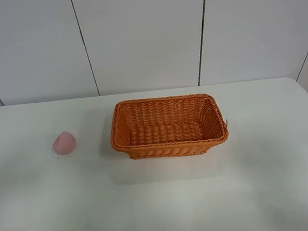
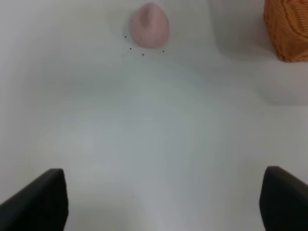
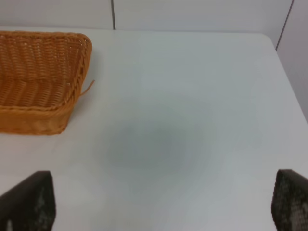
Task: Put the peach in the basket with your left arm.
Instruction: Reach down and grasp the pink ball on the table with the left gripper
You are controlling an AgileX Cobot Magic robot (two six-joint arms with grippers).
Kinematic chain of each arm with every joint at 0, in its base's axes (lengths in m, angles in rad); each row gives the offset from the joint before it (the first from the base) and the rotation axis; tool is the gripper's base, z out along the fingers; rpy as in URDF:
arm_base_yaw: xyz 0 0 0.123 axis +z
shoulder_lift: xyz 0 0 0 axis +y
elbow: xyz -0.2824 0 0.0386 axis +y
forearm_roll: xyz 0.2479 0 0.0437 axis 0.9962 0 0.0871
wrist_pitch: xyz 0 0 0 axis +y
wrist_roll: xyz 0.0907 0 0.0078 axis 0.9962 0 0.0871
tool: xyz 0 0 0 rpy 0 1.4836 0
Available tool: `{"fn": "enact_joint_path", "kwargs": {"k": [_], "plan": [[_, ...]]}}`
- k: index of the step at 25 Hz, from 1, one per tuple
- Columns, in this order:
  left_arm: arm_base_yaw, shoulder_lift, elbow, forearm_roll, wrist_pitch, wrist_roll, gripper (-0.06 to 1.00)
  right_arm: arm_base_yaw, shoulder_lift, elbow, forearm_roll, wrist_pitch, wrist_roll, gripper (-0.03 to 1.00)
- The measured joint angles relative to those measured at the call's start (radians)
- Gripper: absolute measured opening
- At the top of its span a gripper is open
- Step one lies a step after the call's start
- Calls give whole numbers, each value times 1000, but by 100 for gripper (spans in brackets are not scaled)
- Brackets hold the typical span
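From high up, the peach [image 1: 64, 142] lies on the white table [image 1: 163, 207], left of the basket [image 1: 171, 149] and well apart from it. The basket holds nothing, and no arm shows. In the left wrist view, the left gripper [image 2: 159, 204] is spread wide and empty, with the peach far ahead, untouched. In the right wrist view, the right gripper [image 3: 159, 204] is likewise spread and empty. I judge that reaching, grasping, carrying and dropping are all left to do.

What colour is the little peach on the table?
Pale pink. The peach shows best in the left wrist view.
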Motion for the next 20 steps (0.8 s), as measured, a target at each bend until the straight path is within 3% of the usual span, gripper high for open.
{"fn": "enact_joint_path", "kwargs": {"k": [6, 20], "plan": [[0, 500, -203, 0, -118, 3, 82, 0, 0, 0, 0, 0, 0, 69], [0, 1542, -794, 0, -196, 39, 82, 0, 0, 0, 0, 0, 0, 69]]}}
